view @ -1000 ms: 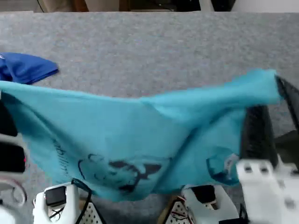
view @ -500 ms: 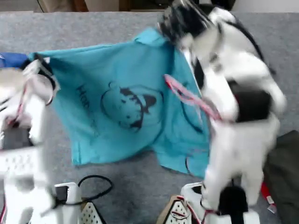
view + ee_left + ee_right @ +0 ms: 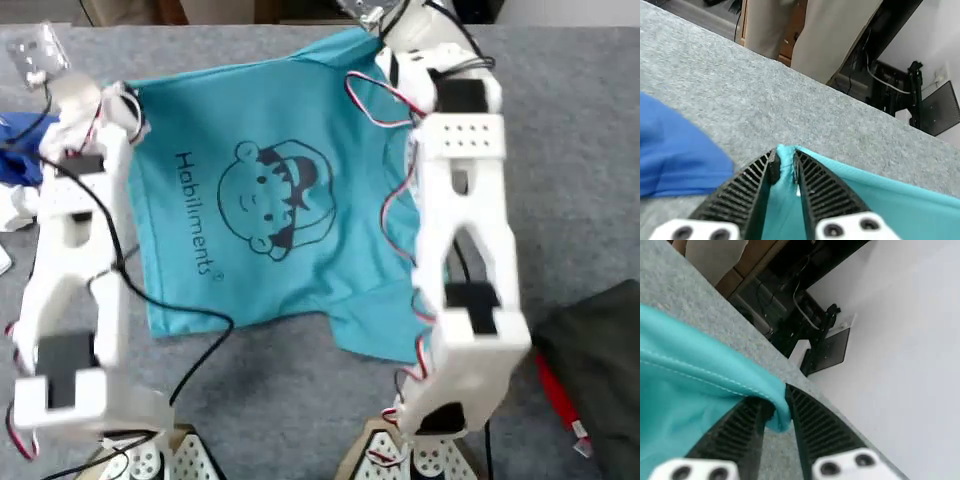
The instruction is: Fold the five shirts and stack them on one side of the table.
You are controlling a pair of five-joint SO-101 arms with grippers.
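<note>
A teal shirt [image 3: 270,210] with a cartoon face print is held spread over the grey table [image 3: 560,150], its far edge in the air, print up. My left gripper [image 3: 125,98] is shut on its far left corner; in the left wrist view the gripper [image 3: 785,162] pinches the teal shirt [image 3: 875,200] edge between black ribbed fingers [image 3: 817,187]. My right gripper [image 3: 375,22] is shut on the far right corner near the table's back edge; the right wrist view shows the gripper [image 3: 775,415] clamping the teal shirt [image 3: 685,385] hem. A blue shirt [image 3: 20,150] lies at the left edge, also seen as blue shirt [image 3: 675,155].
A dark green garment [image 3: 600,370] with something red beside it lies at the right front edge. Both arm bases [image 3: 420,450] stand at the front. Cables [image 3: 170,350] trail over the shirt's near hem. Bare table lies right of the teal shirt.
Both arms have swung the teal shirt from hanging near the front out to the far side and lowered it, its far edge still in the air, print up. Both grippers have stayed shut on its corners.
</note>
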